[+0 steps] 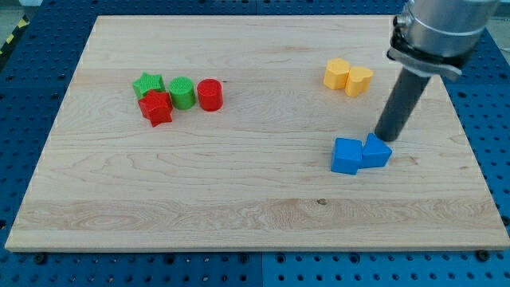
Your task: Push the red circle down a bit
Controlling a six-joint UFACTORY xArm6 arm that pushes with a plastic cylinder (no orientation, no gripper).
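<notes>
The red circle (209, 94) stands at the view's upper left, right of a green circle (182, 92). A green star (148, 84) and a red star (155, 108) sit just left of them, all close together. My tip (386, 137) is far to the view's right of the red circle, just behind the right blue block (376, 151). A second blue block (347, 155) sits against it on the left.
Two yellow blocks (337, 73) (358, 80) lie side by side above the blue pair, left of my rod. The wooden board (239, 215) rests on a blue perforated table.
</notes>
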